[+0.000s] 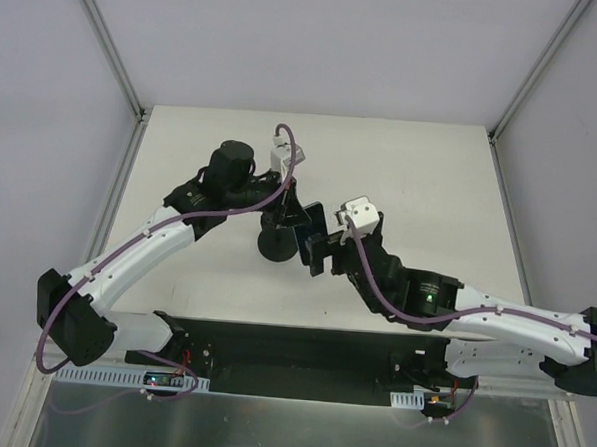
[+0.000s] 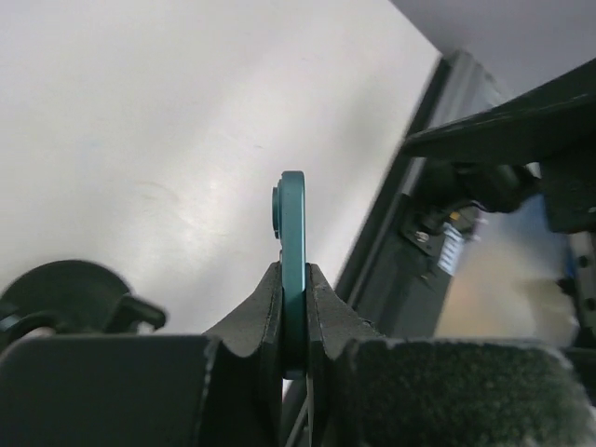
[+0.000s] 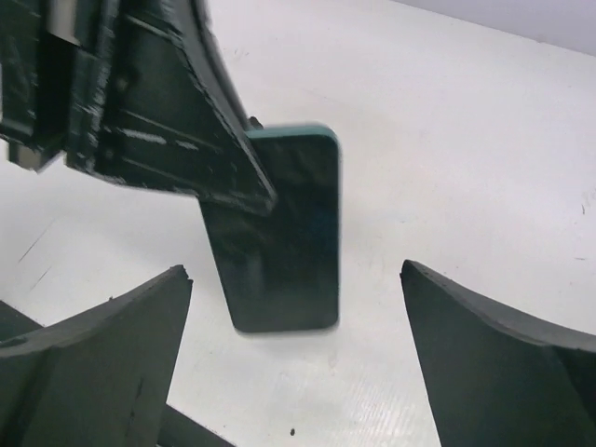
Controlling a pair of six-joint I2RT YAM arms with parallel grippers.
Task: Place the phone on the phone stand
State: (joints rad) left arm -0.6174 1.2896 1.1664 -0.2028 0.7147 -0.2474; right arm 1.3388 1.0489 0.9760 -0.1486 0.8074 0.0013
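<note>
My left gripper (image 1: pixel 295 213) is shut on the phone (image 1: pixel 311 224), a thin dark teal-black slab, and holds it above the table. In the left wrist view the phone (image 2: pixel 293 233) stands edge-on, pinched between the fingers (image 2: pixel 251 321). The black phone stand (image 1: pixel 275 245), with its round disc base, sits just left of and below the phone; part of it shows in the left wrist view (image 2: pixel 60 293). My right gripper (image 1: pixel 322 253) is open and empty, close to the phone's right side. In the right wrist view the phone's flat face (image 3: pixel 289 233) hangs between and beyond the spread jaws.
The white table (image 1: pixel 430 190) is bordered by a metal frame (image 1: pixel 115 184) and grey walls. A black base strip (image 1: pixel 301 359) runs along the near edge. The right arm (image 2: pixel 521 140) shows at the right of the left wrist view.
</note>
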